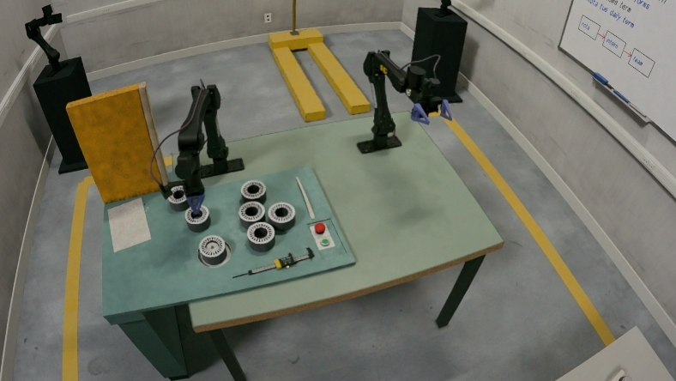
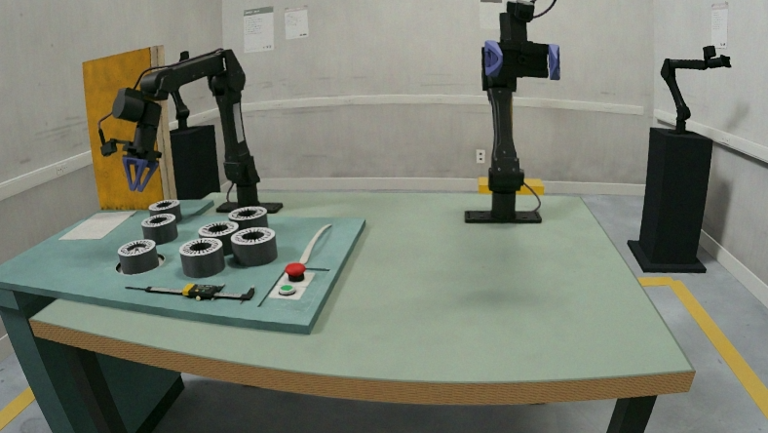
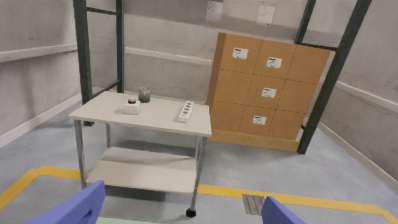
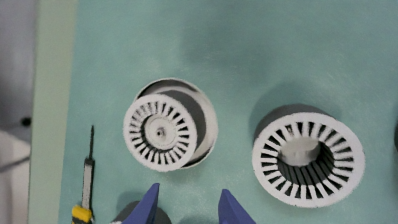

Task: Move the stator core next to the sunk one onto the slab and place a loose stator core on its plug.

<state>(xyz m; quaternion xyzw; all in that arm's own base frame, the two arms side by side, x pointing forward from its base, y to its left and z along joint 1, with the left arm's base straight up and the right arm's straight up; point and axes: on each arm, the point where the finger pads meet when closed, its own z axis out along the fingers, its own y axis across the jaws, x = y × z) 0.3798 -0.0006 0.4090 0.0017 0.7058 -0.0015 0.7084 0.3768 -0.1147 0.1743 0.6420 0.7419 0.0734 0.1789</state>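
The sunk stator core (image 1: 213, 253) (image 2: 137, 260) (image 4: 160, 132) sits in a round recess in the teal slab (image 1: 160, 274) (image 2: 80, 277). The core beside it (image 1: 196, 225) (image 2: 160, 231) (image 4: 351, 161) stands upright, with a pale plug low in its bore. A third core (image 1: 178, 205) (image 2: 171, 215) stands behind, its bore dark. Several loose cores (image 1: 261, 242) (image 2: 202, 263) stand together to one side. My right gripper (image 1: 195, 210) (image 2: 137, 188) (image 4: 190, 193) is partly open and empty, above the neighbouring core. My left gripper (image 1: 432, 113) (image 2: 523, 61) (image 3: 186, 196) is wide open and empty, far from the slab.
A caliper (image 1: 283, 262) (image 2: 201, 291) lies near the slab's front edge. A red button (image 1: 319, 227) (image 2: 294, 269) and a white strip (image 1: 304, 197) (image 2: 315, 244) are at one side. A white sheet (image 1: 128, 226) (image 2: 96, 225) and an upright orange panel (image 1: 113, 142) (image 2: 121, 161) are on the other.
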